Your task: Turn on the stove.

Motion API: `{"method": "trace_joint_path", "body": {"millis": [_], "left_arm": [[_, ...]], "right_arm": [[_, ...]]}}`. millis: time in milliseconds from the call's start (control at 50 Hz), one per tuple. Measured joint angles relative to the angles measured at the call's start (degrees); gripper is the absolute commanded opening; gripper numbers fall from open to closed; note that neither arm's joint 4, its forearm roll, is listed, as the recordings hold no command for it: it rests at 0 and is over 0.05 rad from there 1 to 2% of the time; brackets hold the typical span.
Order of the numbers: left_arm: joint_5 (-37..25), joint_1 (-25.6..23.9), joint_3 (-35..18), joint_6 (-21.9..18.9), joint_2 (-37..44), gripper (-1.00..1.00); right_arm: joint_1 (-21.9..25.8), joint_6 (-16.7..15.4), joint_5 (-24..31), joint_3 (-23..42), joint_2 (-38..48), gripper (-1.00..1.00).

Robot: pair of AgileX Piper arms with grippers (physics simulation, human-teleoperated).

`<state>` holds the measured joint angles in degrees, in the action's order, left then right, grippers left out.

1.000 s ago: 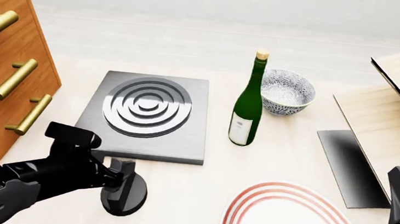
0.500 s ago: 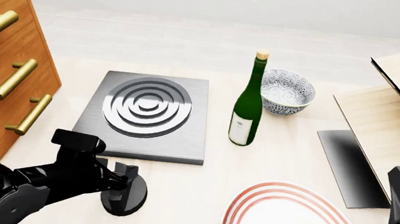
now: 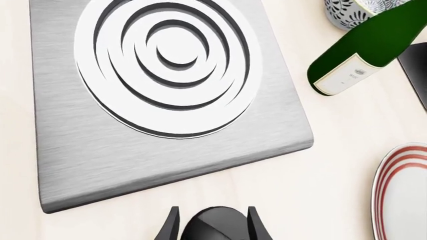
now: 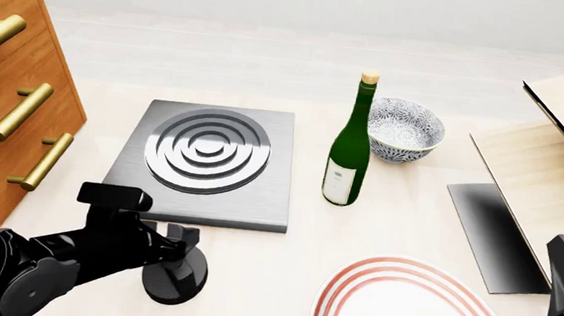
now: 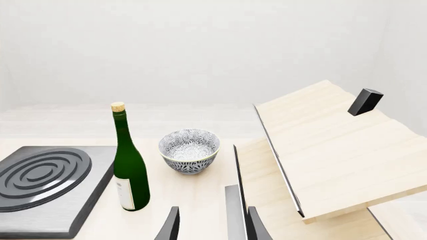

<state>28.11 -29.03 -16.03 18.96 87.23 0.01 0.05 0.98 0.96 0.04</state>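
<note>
The stove lies flat on the left half of the bench, its silver rings facing up. Its separate black knob sits just off the slab's near edge, toward the near-left corner. The left gripper straddles the knob, one finger on each side of it; the wrist view shows both close against its flanks, though whether they press on it cannot be told. A wooden drawer chest with brass handles stands along the left edge.

Right of the stove, near the bench's middle, a green bottle stands upright, with a patterned bowl just beside it toward the far edge. A red-ringed plate lies at the near edge. A dark panel and a slanted wooden board occupy the right side. The right gripper hovers at the near-right corner, fingers spread, holding nothing.
</note>
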Motion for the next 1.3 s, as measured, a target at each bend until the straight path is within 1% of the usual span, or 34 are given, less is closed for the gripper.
{"method": "trace_joint_path", "body": {"millis": [300,540,940,1300], "left_arm": [[0.44,0.14,-1.06,-0.70,1.15,1.00],[-1.08,1.19,-1.59,-1.88,0.72,1.00],[-6.73,5.16,-2.53,-5.65,-4.40,1.00],[-10.85,9.79,-1.69,-8.05,-10.45,1.00]], "right_arm": [[0.00,0.00,0.00,0.00,0.00,1.00],[0.00,0.00,0.00,0.00,0.00,1.00],[0.00,0.00,0.01,0.00,0.00,1.00],[0.00,0.00,0.00,0.00,0.00,1.00]]}}
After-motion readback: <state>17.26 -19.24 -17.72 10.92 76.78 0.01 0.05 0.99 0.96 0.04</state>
